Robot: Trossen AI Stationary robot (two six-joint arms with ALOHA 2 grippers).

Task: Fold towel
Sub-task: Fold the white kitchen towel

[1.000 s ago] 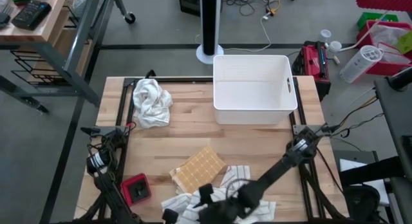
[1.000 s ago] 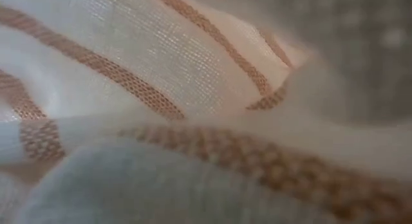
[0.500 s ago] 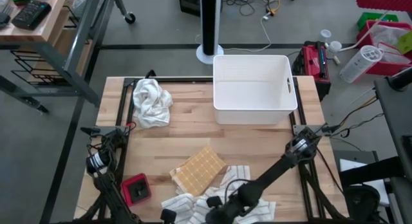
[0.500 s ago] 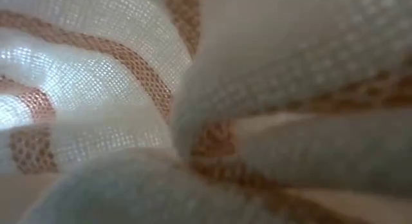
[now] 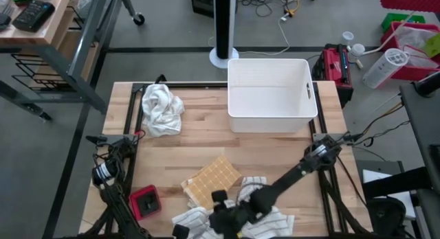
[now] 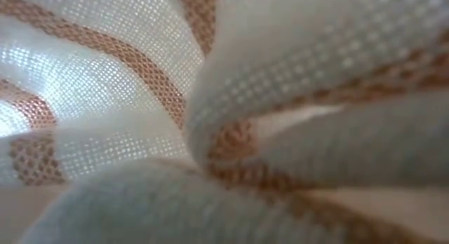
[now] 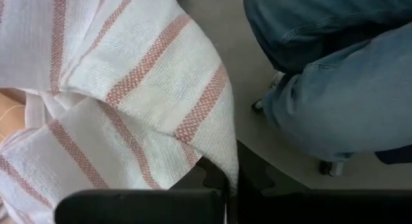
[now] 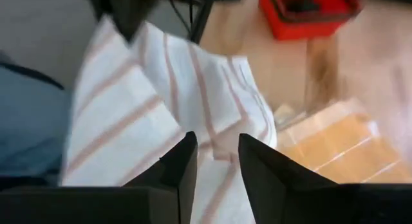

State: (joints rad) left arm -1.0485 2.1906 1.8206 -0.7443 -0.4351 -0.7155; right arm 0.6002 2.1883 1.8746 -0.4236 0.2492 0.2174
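A white towel with reddish stripes [image 5: 265, 215] lies bunched at the table's near edge, and its weave [image 6: 210, 118] fills the low view. My left gripper [image 7: 228, 195] is shut at the towel's near-left part [image 5: 181, 230]. My right gripper [image 8: 217, 156] is open a little. It hovers over the towel's middle [image 5: 221, 213], a finger on either side of a raised fold [image 8: 215, 130]; whether they touch it, I cannot tell. An orange waffle cloth [image 5: 212, 178] lies flat beside the towel, on its far side. My left gripper pinches the towel's corner [image 7: 226, 172] between its two shut fingers. The cloth spreads away from the fingers, one flap [image 7: 161, 89] draping slack over other layers. One layer or several in the pinch, I cannot tell.
A white bin [image 5: 271, 95] stands at the far middle. A crumpled white cloth [image 5: 161, 108] lies at the far left and a red box [image 5: 146, 201] at the near left. A person's jeans-clad legs [image 7: 335, 76] are just beyond the table's near edge.
My right gripper has gone a little toward the table's right edge, then back toward the left over the towel. The towel's folds have bunched up closer in front of the low camera.
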